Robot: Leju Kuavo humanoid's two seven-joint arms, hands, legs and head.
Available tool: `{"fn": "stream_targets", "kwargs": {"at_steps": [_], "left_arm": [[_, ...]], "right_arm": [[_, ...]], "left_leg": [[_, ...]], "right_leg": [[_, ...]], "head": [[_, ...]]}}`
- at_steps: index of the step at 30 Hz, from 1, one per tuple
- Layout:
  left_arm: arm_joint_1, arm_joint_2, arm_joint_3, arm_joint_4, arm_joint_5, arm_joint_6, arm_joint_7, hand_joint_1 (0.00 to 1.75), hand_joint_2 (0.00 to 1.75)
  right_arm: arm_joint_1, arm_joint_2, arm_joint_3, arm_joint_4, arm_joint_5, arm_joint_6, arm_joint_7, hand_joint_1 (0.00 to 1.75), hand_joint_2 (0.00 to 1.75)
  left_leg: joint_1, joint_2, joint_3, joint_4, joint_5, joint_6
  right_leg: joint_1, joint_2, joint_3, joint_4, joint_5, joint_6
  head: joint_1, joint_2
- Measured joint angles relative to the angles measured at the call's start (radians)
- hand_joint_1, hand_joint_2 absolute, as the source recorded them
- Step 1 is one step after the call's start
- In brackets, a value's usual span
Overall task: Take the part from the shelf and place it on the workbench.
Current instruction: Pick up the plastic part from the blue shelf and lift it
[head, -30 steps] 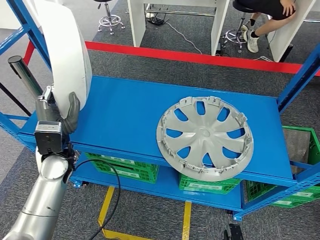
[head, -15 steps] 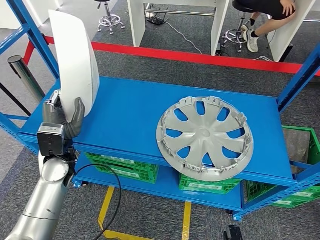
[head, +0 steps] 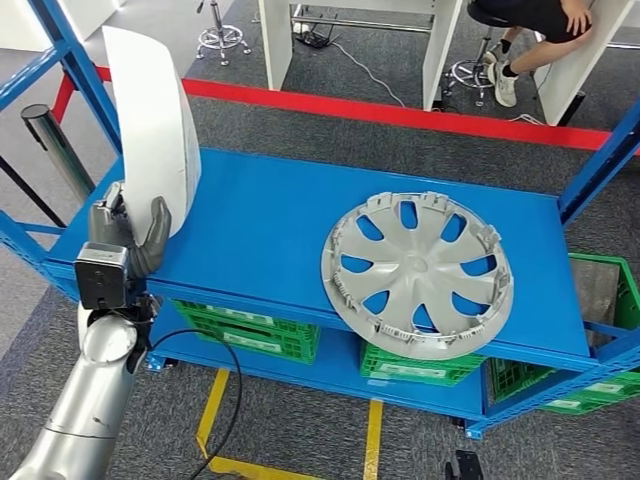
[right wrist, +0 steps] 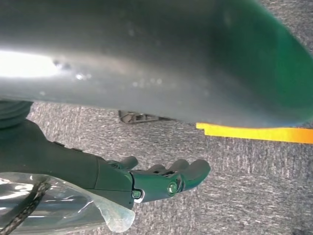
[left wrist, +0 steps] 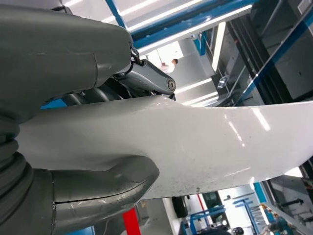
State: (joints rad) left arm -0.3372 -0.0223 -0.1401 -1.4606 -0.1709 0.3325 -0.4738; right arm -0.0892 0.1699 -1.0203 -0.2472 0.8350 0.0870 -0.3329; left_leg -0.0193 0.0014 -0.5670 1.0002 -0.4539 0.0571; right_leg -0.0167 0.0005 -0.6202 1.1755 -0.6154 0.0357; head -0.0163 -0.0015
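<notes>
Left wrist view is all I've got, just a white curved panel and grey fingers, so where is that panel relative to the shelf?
Observer: The left hand holds the white panel upright over the left end of the blue shelf.
Operator: Anything else on that shelf?
Observer: A grey hubcap lies flat toward the right end, its near edge over the front lip.
Operator: And the right hand, busy?
Observer: No. The right hand hangs over grey carpet, fingers apart, holding nothing.
Operator: Anyone nearby?
Observer: A person sits on a stool beyond the red floor line, past the shelf.
</notes>
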Motion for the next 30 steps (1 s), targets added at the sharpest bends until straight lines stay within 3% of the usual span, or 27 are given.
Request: {"fn": "stream_targets", "kwargs": {"at_steps": [2, 3, 5, 7, 9, 11, 13, 16, 17, 18, 19, 21, 23, 25, 27, 28, 30], "left_arm": [[0.004, 0.000, 0.000, 0.005, 0.000, 0.000, 0.000, 1.75, 1.75], [0.006, 0.000, 0.000, 0.007, 0.000, 0.000, 0.000, 1.75, 1.75], [0.008, 0.000, 0.000, 0.010, 0.000, -0.001, 0.000, 1.75, 1.75], [0.007, 0.000, 0.000, 0.011, 0.000, -0.001, 0.000, 1.75, 1.75], [0.006, 0.000, 0.001, 0.011, 0.001, -0.001, 0.001, 1.75, 1.75], [0.007, 0.001, 0.003, 0.011, 0.001, -0.001, 0.001, 1.75, 1.75], [0.006, 0.004, 0.008, 0.011, 0.001, 0.000, 0.001, 1.75, 1.75], [0.008, 0.006, 0.010, 0.012, 0.002, 0.000, 0.001, 1.75, 1.75], [0.010, 0.007, 0.010, 0.014, 0.002, -0.001, 0.001, 1.75, 1.75], [0.012, 0.007, 0.011, 0.015, 0.002, -0.001, 0.001, 1.75, 1.75], [0.012, 0.008, 0.012, 0.015, 0.003, -0.001, 0.001, 1.75, 1.75], [0.012, 0.008, 0.014, 0.016, 0.004, -0.002, 0.001, 1.75, 1.75], [0.010, 0.008, 0.016, 0.016, 0.004, -0.005, 0.001, 1.75, 1.75], [0.010, 0.008, 0.017, 0.015, 0.004, -0.007, 0.000, 1.75, 1.75], [0.011, 0.008, 0.021, 0.016, 0.004, -0.008, 0.000, 1.75, 1.75], [0.012, 0.008, 0.023, 0.016, 0.005, -0.008, 0.000, 1.75, 1.75], [0.016, 0.008, 0.025, 0.016, 0.006, -0.009, 0.000, 1.75, 1.75]], "right_arm": [[0.002, -0.001, 0.000, 0.000, 0.000, 0.000, 0.000, 0.00, 0.00], [0.003, -0.001, 0.000, 0.000, 0.000, 0.000, 0.000, 0.00, 0.00], [0.003, -0.003, 0.000, 0.000, 0.000, 0.000, 0.000, 0.00, 0.00], [0.001, -0.004, 0.000, 0.000, 0.000, 0.000, 0.000, 0.00, 0.00], [0.000, -0.005, 0.001, 0.000, 0.000, 0.000, 0.000, 0.00, 0.00], [0.000, -0.005, 0.002, 0.001, 0.000, -0.001, 0.000, 0.00, 0.00], [-0.001, -0.005, 0.002, 0.001, -0.001, -0.002, 0.000, 0.00, 0.00], [-0.002, -0.005, 0.001, 0.002, -0.002, -0.002, 0.000, 0.00, 0.00], [-0.002, -0.005, 0.001, 0.002, -0.003, -0.002, 0.000, 0.00, 0.00], [-0.001, -0.005, 0.001, 0.002, -0.004, -0.002, 0.000, 0.00, 0.00], [-0.002, -0.005, 0.002, 0.002, -0.006, -0.002, 0.001, 0.00, 0.00], [-0.002, -0.005, 0.002, 0.002, -0.009, -0.004, 0.001, 0.00, 0.00], [-0.004, -0.006, 0.001, 0.002, -0.013, -0.004, 0.002, 0.00, 0.00], [-0.005, -0.006, 0.001, 0.002, -0.017, -0.004, 0.002, 0.00, 0.00], [-0.004, -0.006, 0.002, 0.002, -0.021, -0.003, 0.004, 0.00, 0.00], [-0.003, -0.006, 0.002, 0.002, -0.024, -0.002, 0.005, 0.00, 0.00], [-0.002, -0.006, 0.001, 0.002, -0.032, 0.003, 0.007, 0.00, 0.00]], "left_leg": [[0.000, 0.000, -0.008, 0.001, 0.004, 0.000], [0.000, 0.000, -0.010, 0.003, 0.005, -0.001], [0.001, 0.000, -0.015, 0.011, 0.005, -0.004], [-0.001, 0.000, -0.023, 0.021, 0.005, -0.013], [-0.003, -0.001, -0.033, 0.028, 0.011, -0.026], [-0.003, -0.003, -0.043, 0.034, 0.016, -0.038], [0.000, -0.005, -0.061, 0.070, -0.021, -0.052], [0.014, -0.005, -0.113, 0.239, -0.134, -0.072], [0.018, -0.005, -0.121, 0.285, -0.153, -0.077], [0.022, -0.005, -0.115, 0.301, -0.152, -0.079], [0.025, -0.005, -0.092, 0.280, -0.132, -0.081], [0.029, -0.005, -0.008, 0.152, -0.081, -0.080], [0.026, -0.006, 0.059, 0.036, -0.067, -0.073], [0.018, -0.007, 0.068, 0.005, -0.067, -0.062], [0.018, -0.004, 0.054, -0.001, -0.048, -0.046], [0.019, -0.003, 0.046, -0.004, -0.037, -0.038], [0.018, 0.000, 0.023, -0.008, -0.016, -0.025]], "right_leg": [[-0.001, 0.000, -0.045, 0.105, -0.033, 0.004], [-0.001, 0.000, -0.046, 0.111, -0.021, 0.005], [-0.003, -0.002, 0.007, 0.011, 0.047, 0.005], [-0.002, -0.001, 0.071, -0.103, 0.089, 0.002], [0.000, 0.000, 0.087, -0.135, 0.091, -0.002], [-0.002, 0.000, 0.078, -0.142, 0.096, -0.011], [-0.007, -0.001, 0.067, -0.149, 0.105, -0.028], [-0.007, -0.004, 0.045, -0.150, 0.124, -0.043], [-0.007, -0.004, 0.037, -0.150, 0.131, -0.043], [-0.006, -0.005, 0.028, -0.149, 0.137, -0.043], [-0.006, -0.005, 0.020, -0.149, 0.144, -0.041], [-0.007, -0.004, 0.009, -0.148, 0.156, -0.036], [-0.006, -0.004, 0.000, -0.149, 0.169, -0.025], [-0.007, -0.004, -0.007, -0.153, 0.185, -0.009], [-0.010, -0.003, -0.017, -0.154, 0.188, 0.004], [-0.010, -0.002, -0.027, -0.140, 0.169, 0.008], [-0.009, -0.002, -0.058, -0.054, 0.081, 0.008]], "head": [[0.000, 0.000], [0.000, 0.000], [0.000, 0.000], [-0.001, 0.000], [0.000, 0.000], [0.000, 0.000], [-0.004, 0.000], [-0.009, 0.000], [-0.009, 0.000], [-0.009, 0.000], [-0.009, 0.000], [-0.009, 0.000], [-0.009, 0.000], [-0.008, 0.000], [-0.009, 0.000], [-0.007, 0.000], [-0.005, 0.000]]}}
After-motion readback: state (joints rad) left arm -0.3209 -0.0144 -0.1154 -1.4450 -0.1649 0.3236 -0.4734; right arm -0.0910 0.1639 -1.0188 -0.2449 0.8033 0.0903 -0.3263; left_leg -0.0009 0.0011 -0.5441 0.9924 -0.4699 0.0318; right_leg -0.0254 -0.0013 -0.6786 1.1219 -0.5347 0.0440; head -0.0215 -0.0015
